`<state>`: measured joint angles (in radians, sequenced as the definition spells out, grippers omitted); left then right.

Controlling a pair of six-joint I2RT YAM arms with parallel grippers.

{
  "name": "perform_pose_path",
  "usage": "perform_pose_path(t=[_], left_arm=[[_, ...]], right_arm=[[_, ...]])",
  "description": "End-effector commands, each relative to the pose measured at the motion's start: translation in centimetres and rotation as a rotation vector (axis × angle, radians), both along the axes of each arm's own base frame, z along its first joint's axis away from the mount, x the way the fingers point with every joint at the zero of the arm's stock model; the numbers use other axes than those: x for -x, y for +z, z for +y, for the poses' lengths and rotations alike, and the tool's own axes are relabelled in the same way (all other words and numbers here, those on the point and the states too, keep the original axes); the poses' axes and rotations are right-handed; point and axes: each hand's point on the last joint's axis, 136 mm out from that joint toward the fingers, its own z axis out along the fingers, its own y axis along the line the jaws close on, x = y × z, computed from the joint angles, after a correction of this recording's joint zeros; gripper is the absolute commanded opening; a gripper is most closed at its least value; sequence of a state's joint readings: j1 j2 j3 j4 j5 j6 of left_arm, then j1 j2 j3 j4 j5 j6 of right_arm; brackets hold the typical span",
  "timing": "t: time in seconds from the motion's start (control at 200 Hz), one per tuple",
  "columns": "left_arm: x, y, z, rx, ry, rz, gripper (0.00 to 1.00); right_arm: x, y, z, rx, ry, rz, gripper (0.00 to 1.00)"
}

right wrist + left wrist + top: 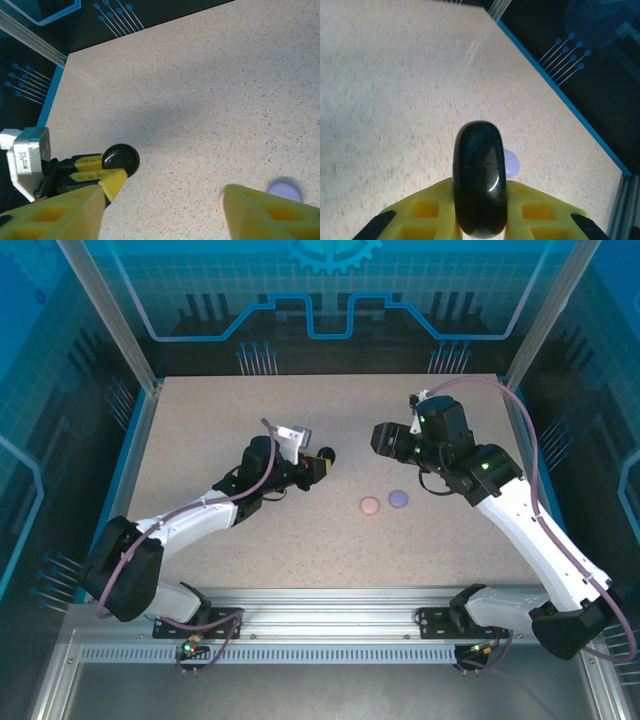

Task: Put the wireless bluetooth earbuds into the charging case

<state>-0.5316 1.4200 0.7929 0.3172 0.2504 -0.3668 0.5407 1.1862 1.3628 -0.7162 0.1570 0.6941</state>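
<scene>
Black and glossy, the round case stands on edge between the yellow fingers of the left gripper, which is clamped on its lower half. The lid is closed, and a thin seam runs across the case's upper part in the left wrist view. From above, the case sits left of the table's centre, at the tip of the left arm, which reaches in from the near left corner. The case is held well above the speckled beige surface. To its right and nearer the arms' bases, the pink case and the lilac case lie flat on the table just beside each other, pink on the left, both closed and well apart from the black one. The right gripper hangs above the table beyond the pair, facing the left gripper across bare tabletop. In its wrist view its fingers stand wide apart with nothing between them, framing the black case on one side and the lilac case at the lower right. Blue circuit-patterned walls ring the table.
</scene>
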Motion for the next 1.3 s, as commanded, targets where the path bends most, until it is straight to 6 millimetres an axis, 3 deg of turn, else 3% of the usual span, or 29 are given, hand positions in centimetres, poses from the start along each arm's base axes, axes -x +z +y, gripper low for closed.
perform_pose_path(t=[0.0, 0.26, 0.54, 0.745, 0.955, 1.296], left_arm=[[1.3, -1.5, 0.4, 0.035, 0.046, 0.134, 0.00], [2.1, -3.9, -0.4, 0.128, 0.074, 0.275, 0.00], [2.6, -6.5, -2.7, 0.216, 0.080, 0.407, 0.00], [3.6, -8.9, -4.4, 0.161, 0.084, 0.442, 0.00], [4.2, -11.5, -4.6, 0.124, 0.108, 0.490, 0.00], [4.9, -13.8, -5.6, 0.070, 0.081, 0.513, 0.00]], right_arm=[[-0.3, 0.1, -0.6, -0.003, -0.033, -0.019, 0.71], [0.0, -1.0, -1.3, 0.015, -0.056, -0.008, 0.81], [-0.1, -1.8, -1.5, 0.031, -0.066, 0.005, 0.82], [-0.1, -1.8, -1.5, 0.040, -0.063, 0.006, 0.83], [0.1, -1.9, -1.8, 0.051, -0.067, 0.009, 0.83], [0.3, -2.0, -2.2, 0.066, -0.076, 0.009, 0.84]])
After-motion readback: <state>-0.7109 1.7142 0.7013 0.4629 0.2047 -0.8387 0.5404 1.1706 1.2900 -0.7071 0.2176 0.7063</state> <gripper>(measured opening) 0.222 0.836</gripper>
